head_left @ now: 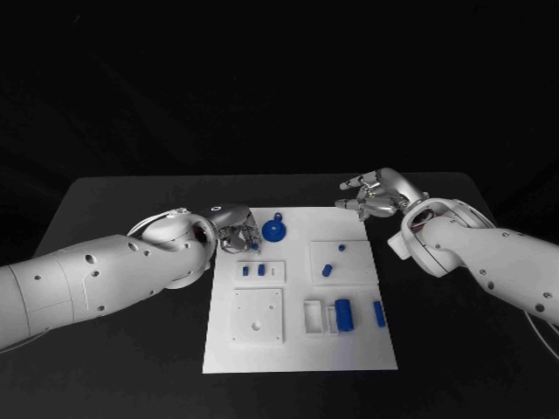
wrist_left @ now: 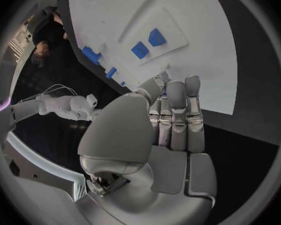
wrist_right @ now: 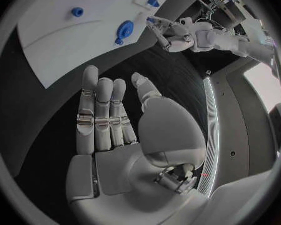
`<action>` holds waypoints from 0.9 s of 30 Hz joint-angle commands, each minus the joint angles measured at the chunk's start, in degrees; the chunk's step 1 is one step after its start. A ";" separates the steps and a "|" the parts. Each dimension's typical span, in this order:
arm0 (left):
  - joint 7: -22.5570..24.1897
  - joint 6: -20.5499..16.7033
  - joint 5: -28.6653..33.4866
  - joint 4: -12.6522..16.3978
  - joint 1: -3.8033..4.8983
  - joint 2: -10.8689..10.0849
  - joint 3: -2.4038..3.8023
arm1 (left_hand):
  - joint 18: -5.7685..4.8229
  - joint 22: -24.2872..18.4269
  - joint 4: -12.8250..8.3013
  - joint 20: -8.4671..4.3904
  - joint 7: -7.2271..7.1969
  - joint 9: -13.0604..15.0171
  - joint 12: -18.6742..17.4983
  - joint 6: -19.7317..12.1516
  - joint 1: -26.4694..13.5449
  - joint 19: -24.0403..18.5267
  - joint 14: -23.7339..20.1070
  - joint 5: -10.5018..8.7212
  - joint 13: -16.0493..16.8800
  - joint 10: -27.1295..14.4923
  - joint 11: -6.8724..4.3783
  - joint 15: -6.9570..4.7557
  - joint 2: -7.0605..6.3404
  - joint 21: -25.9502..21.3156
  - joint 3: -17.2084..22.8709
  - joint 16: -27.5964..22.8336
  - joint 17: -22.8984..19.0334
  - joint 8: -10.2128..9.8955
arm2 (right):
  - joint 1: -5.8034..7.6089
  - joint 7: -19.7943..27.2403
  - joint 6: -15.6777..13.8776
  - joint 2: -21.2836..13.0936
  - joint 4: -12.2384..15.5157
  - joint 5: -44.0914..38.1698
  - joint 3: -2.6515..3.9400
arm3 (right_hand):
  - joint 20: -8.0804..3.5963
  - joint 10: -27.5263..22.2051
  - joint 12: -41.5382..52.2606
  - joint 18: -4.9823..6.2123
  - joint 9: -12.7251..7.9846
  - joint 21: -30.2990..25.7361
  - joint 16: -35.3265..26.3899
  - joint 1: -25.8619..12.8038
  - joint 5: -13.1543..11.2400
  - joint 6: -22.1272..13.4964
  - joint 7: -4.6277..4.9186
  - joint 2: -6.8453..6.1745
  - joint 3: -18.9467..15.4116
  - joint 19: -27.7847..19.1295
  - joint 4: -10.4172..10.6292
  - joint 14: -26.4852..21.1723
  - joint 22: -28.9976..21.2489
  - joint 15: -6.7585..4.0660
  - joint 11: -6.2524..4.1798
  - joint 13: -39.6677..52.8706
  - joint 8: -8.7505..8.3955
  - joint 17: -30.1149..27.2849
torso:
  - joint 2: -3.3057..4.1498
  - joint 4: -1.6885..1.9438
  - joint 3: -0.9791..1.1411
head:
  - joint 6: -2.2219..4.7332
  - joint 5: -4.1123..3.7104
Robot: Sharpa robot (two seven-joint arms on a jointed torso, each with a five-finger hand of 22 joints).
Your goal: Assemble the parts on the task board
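Black table point(head_left: 128, 201) fills the scene, with the white board point(head_left: 302, 349) lying lengthwise in its middle. Both white arms reach in from the sides: the left arm point(head_left: 79, 284) to the board's left edge, the right arm point(head_left: 507, 266) off its far right corner. On the board sit raised white plates, the largest a square one point(head_left: 257, 316) near the robot (left of centre), with two smaller ones point(head_left: 334, 262) farther up. Left hand point(head_left: 236, 229) hangs at the board's far left edge, fingers straight and side by side in its wrist view, grasping a small blue piece. Right hand point(head_left: 378, 195) hovers over bare table just beyond the far right corner, fingers extended and empty. Blue parts lie spread over the board: a round disc point(head_left: 274, 231) near the left hand, a long block point(head_left: 344, 315) in a white holder, a thin bar point(head_left: 379, 313) beside it, and small pieces point(head_left: 265, 269) on the upper plates.
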 commanded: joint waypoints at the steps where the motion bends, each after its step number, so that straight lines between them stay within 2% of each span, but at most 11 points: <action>1: 0.46 1.36 -1.53 0.00 0.02 0.23 -0.17 | 0.17 1.19 0.30 -0.46 -0.06 0.06 0.16 0.35 0.01 0.10 0.32 -0.05 0.02 0.45 0.02 -0.12 0.10 -0.23 0.06 -0.36 0.17 0.41 | -0.05 0.66 0.68 0.02 0.12 -0.06 0.01 | -0.06 -0.39 -0.19 -0.63 0.03 0.15 0.03 0.30 0.21 0.32 0.09 -0.28 0.35 -0.26 -0.13 -0.37 -0.06 -0.13 -0.08 -0.06 -0.06 -0.05 | -0.01 0.00 -0.03 | -0.03 -0.01; 7: 0.44 2.15 -1.85 0.17 0.01 0.23 -0.46 | 0.17 1.19 0.33 -0.45 -0.06 0.06 0.16 0.34 0.03 0.07 0.29 -0.05 0.02 0.43 0.04 -0.12 0.11 -0.24 0.08 -0.39 0.18 0.40 | -0.05 0.92 0.62 0.00 0.07 0.08 0.01 | 0.16 -1.36 -0.90 -0.81 0.07 -0.02 -0.62 0.25 0.19 1.47 0.08 -0.22 0.50 -1.37 -0.43 -1.43 -1.22 0.11 0.06 -0.80 -0.02 -0.80 | -0.03 0.04 -0.05 | -0.04 -0.04; 9: 0.43 2.31 -1.93 0.19 0.01 0.25 -0.53 | 0.17 1.19 0.33 -0.45 -0.06 0.06 0.16 0.34 0.03 0.07 0.29 -0.05 0.02 0.43 0.04 -0.12 0.11 -0.24 0.08 -0.39 0.18 0.40 | -0.05 1.04 0.59 0.00 0.05 0.13 0.01 | 0.49 -1.73 -2.73 -0.90 0.07 -1.09 -2.08 0.29 0.20 1.57 0.16 -0.25 0.73 -2.12 -0.60 -2.33 -2.53 0.43 0.26 -2.65 -0.03 -2.21 | -0.03 0.04 -0.06 | -0.04 -0.05; 15: 0.44 2.19 -2.04 0.13 0.00 0.37 -0.64 | 0.17 1.19 0.33 -0.45 -0.06 0.06 0.16 0.34 0.03 0.07 0.29 -0.05 0.02 0.43 0.04 -0.12 0.11 -0.24 0.08 -0.39 0.18 0.40 | -0.05 1.18 0.54 0.03 0.02 0.33 0.01 | 0.53 -1.75 -2.93 -1.01 0.08 -1.46 -2.06 0.30 0.15 1.60 0.16 -0.26 0.76 -1.67 -0.82 -2.46 -5.96 0.50 0.30 -5.10 -0.01 -4.45 | 0.00 0.04 -0.07 | -0.05 -0.03; 27: 0.45 1.62 -2.10 -0.14 -0.01 0.45 -0.72 | 0.16 1.20 0.40 -0.46 -0.04 0.05 0.16 0.30 0.03 0.03 0.25 -0.01 0.02 0.40 0.05 -0.11 0.11 -0.24 0.13 -0.45 0.22 0.38 | -0.05 1.17 0.55 0.05 0.03 0.45 0.01 | 0.53 -1.77 -2.87 -1.01 0.08 -1.39 -1.99 0.30 0.13 1.65 0.16 -0.21 0.78 -1.66 -0.82 -2.51 -6.29 0.49 0.29 -5.31 -0.01 -4.67 | -0.02 0.02 -0.03 | -0.02 -0.13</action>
